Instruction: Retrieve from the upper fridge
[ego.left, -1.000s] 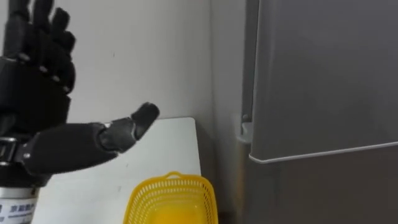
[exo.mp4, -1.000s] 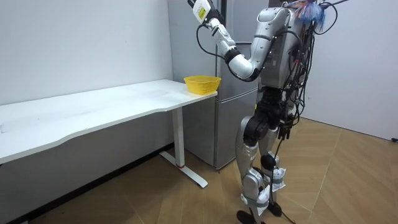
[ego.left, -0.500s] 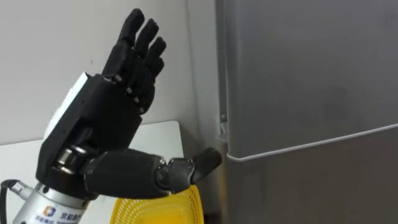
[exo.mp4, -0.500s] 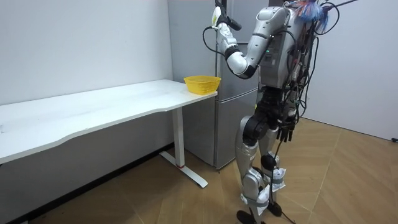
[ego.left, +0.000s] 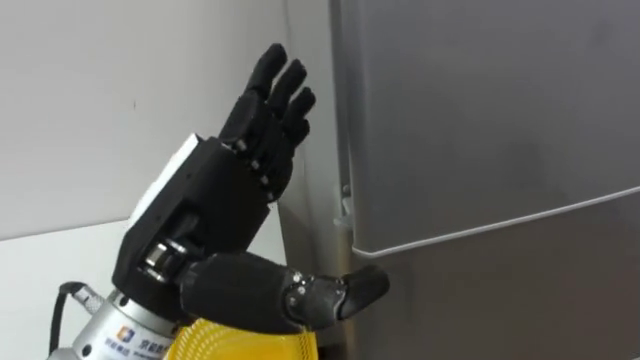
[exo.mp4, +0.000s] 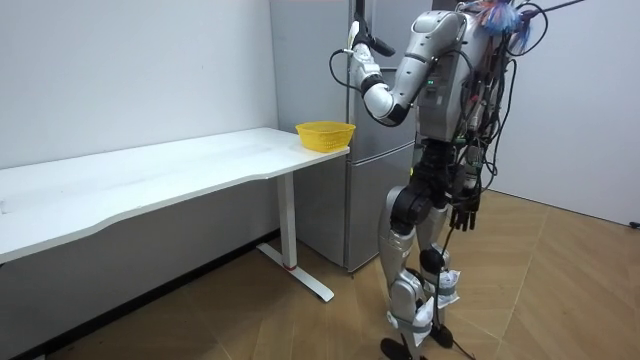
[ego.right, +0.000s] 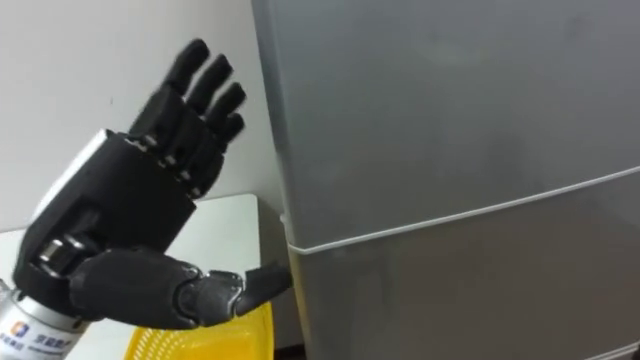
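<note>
The grey fridge (ego.left: 480, 110) stands with both doors closed, a thin seam (ego.left: 500, 215) dividing the upper door from the lower one. My left hand (ego.left: 215, 200) is raised and open, fingers straight and pointing up beside the upper door's left edge. Its thumb (ego.left: 340, 293) reaches toward the door's lower corner at the seam. In the room view I stand facing the fridge (exo.mp4: 362, 190) with the left hand (exo.mp4: 358, 45) lifted high. My right hand (exo.mp4: 466, 212) hangs relaxed at my side, holding nothing.
A yellow mesh basket (ego.left: 240, 345) sits on the corner of the long white table (exo.mp4: 170, 170) just left of the fridge, below my raised arm. A white wall is behind the table. Wooden floor lies around me.
My left hand has swung from above the table toward the fridge, ending at the upper door's left edge with the thumb near the seam. The eye view has also shifted.
</note>
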